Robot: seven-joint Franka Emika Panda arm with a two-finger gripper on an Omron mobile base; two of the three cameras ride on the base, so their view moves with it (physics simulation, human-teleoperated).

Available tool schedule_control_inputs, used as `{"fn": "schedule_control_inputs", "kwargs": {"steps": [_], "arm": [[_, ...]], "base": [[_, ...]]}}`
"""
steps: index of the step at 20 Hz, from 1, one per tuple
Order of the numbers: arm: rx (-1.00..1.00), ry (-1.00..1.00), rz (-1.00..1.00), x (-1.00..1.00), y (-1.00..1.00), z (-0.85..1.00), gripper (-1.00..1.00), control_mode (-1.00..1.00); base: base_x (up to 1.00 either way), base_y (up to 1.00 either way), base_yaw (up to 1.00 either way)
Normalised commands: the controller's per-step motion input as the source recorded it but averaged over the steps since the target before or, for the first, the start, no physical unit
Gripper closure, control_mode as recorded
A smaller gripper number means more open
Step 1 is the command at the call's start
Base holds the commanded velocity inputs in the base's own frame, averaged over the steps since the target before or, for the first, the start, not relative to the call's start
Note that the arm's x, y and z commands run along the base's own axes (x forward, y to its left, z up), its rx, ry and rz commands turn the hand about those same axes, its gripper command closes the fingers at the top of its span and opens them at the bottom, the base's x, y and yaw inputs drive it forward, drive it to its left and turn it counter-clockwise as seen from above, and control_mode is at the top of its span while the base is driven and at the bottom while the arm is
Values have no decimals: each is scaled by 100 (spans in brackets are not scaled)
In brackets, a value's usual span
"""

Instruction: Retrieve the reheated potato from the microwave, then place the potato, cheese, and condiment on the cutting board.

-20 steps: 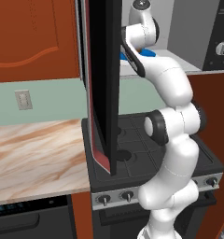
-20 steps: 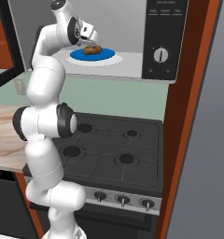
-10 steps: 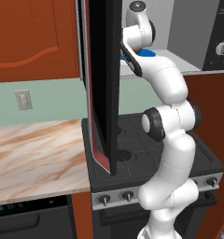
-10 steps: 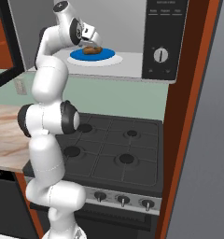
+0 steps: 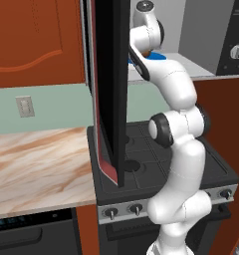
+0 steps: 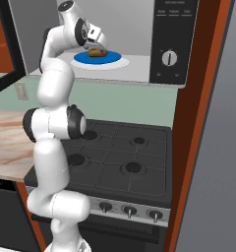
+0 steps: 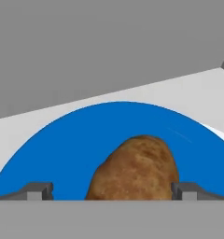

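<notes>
The microwave (image 6: 169, 39) stands open, its black door (image 5: 111, 89) swung out to the left. Inside, the tan-brown potato (image 6: 97, 52) lies on a blue plate (image 6: 112, 59). My gripper (image 6: 99, 46) is inside the cavity, just above and left of the potato, and open. In the hand view the potato (image 7: 137, 170) sits low and close between the two fingertips (image 7: 39, 190), with a gap only on the left. The cheese, condiment and cutting board are out of view.
A black gas stove (image 6: 125, 157) lies below the microwave. A marble counter (image 5: 37, 159) runs to its left. The open door hangs over the stove's left edge. A red-brown cabinet side (image 6: 198, 123) rises at the right.
The hand has edged a little further into the microwave toward the potato. The jaws have stayed open.
</notes>
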Motion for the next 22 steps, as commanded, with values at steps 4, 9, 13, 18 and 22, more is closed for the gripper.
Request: {"fn": "schedule_control_inputs", "kwargs": {"steps": [4, 9, 13, 18, 22], "arm": [[0, 6, -6, 0, 0, 0, -100, -100], [0, 6, -7, 0, 0, 0, -100, -100], [0, 5, -8, 0, 0, -1, -100, -100], [0, 6, -8, 0, 0, -3, -100, -100], [0, 6, -8, 0, 0, -7, -100, -100]], "base": [[0, 0, 0], [0, 0, 0], [0, 0, 0], [0, 0, 0], [0, 0, 0]]}}
